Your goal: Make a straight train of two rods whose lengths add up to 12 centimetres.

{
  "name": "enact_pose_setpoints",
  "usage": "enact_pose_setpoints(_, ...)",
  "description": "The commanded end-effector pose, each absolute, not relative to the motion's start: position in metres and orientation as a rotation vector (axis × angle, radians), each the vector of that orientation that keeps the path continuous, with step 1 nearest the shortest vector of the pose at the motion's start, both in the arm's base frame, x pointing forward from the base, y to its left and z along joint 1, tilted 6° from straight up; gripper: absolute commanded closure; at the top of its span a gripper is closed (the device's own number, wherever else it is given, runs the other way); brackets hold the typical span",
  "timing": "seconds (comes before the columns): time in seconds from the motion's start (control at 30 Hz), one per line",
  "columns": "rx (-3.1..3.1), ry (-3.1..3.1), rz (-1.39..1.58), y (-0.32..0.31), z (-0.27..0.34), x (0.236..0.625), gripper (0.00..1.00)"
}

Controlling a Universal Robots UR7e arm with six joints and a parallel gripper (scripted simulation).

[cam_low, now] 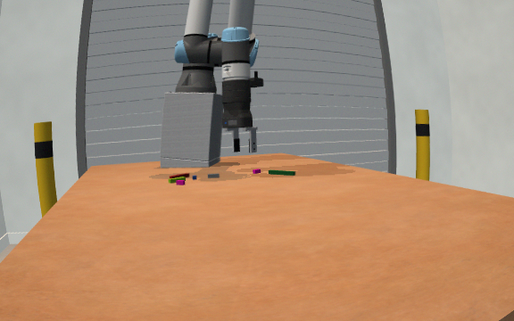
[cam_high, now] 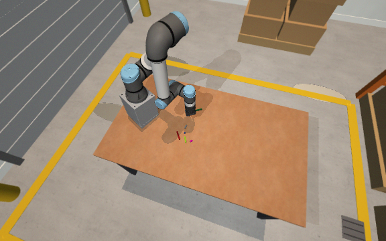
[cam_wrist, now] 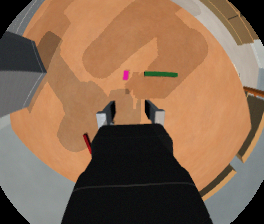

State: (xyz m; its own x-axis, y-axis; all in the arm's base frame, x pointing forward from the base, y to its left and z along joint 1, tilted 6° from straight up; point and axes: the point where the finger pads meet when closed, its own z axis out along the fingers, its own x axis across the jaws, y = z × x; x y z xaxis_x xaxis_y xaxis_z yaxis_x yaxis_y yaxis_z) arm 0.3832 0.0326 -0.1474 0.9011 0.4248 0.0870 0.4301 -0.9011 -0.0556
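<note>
My gripper (cam_high: 190, 115) (cam_low: 244, 150) (cam_wrist: 130, 106) is open and empty, above the table. A green rod (cam_high: 198, 110) (cam_low: 282, 172) (cam_wrist: 161, 74) lies flat beyond it. A magenta rod (cam_low: 256, 171) (cam_wrist: 126, 75) lies near one green end, apart and turned across it; it is hidden in the top view. A red rod (cam_high: 178, 135) (cam_low: 179, 176) (cam_wrist: 87, 143) lies beside a lime rod (cam_high: 185, 139) (cam_low: 178, 178), apart. A second magenta rod (cam_high: 191, 140) (cam_low: 180, 183) lies beside the lime one. A blue rod (cam_high: 184, 132) (cam_low: 194, 177) and a grey rod (cam_high: 185, 126) (cam_low: 213, 176) lie separately.
The wooden table (cam_high: 246, 144) (cam_low: 284, 241) carries the rods near the arm's grey pedestal (cam_high: 141, 112) (cam_low: 190, 129). The arm's shadow falls across part of the table around the rods. Cardboard boxes (cam_high: 281, 30) stand on the floor beyond the table.
</note>
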Motion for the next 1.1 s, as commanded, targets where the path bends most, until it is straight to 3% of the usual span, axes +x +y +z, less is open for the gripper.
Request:
enact_pose_setpoints(0.0, -3.022, -0.502, -0.107, 0.028, -0.147, 0.386, 0.0)
enact_pose_setpoints(1.07, -2.889, 0.953, -0.039, -0.02, -0.148, 0.408, 0.0)
